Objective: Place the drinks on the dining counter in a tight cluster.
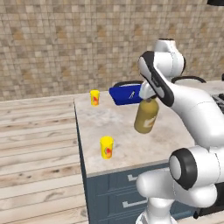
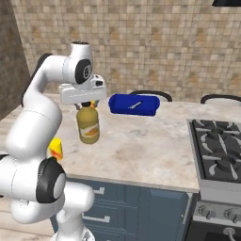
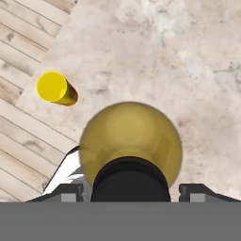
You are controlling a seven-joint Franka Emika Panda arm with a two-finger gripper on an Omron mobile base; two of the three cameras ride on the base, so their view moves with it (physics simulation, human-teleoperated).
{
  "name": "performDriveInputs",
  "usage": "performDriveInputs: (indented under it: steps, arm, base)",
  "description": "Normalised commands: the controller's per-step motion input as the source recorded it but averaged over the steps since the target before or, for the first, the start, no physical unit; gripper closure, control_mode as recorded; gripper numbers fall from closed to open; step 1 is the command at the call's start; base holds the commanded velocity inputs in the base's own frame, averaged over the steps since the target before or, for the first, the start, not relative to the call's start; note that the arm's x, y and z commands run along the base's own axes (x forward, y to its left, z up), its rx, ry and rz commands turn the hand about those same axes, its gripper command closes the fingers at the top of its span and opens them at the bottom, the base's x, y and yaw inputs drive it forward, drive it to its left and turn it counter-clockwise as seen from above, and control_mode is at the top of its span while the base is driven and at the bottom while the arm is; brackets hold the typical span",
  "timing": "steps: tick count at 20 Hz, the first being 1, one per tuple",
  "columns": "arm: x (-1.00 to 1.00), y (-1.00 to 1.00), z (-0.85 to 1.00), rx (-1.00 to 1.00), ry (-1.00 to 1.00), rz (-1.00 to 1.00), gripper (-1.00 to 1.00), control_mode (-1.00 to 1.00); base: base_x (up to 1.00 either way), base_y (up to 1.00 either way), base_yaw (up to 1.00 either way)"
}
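A squat amber-yellow bottle [image 1: 146,116] [image 2: 88,125] with a black cap hangs a little tilted over the dining counter [image 1: 127,151] [image 2: 141,148], a beige marbled top over dark blue drawers. My gripper [image 1: 148,99] [image 2: 88,105] comes down on it from above and is shut on its neck. In the hand view the bottle [image 3: 129,139] sits right below me, its black cap between my two fingertips [image 3: 70,190]. Whether its base touches the stone I cannot tell.
Two small yellow cups with red marks stand near the counter's left edge, one at the back [image 1: 95,97] and one at the front [image 1: 106,147] [image 2: 56,148] [image 3: 55,88]. A blue basket [image 1: 124,94] [image 2: 134,104] lies behind the bottle. A gas stove [image 2: 219,146] is at the right, and wooden floor [image 1: 39,153] lies to the left.
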Motion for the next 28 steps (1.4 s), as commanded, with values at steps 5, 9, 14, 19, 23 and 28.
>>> performDriveInputs:
  steps: [5,9,14,19,23,28]
  arm:
    - [0.48,0.17,-0.65,0.03,0.00,0.00,1.00,-1.00]
    - [0.39,0.21,-0.62,0.00,0.09,0.00,1.00,-1.00]
    - [0.09,0.07,-0.24,0.00,0.22,0.01,1.00,-1.00]
    - [0.02,0.06,-0.11,0.00,0.23,0.02,1.00,-1.00]
    - [0.18,0.17,-0.22,0.00,0.06,0.00,1.00,-1.00]
    - [0.22,0.13,-0.21,0.00,0.00,0.00,1.00,-1.00]
  base:
    - [0.00,0.00,0.00]
    - [0.00,0.00,0.00]
    - [0.00,0.00,0.00]
    - [0.00,0.00,0.00]
    - [0.00,0.00,0.00]
    - [0.00,0.00,0.00]
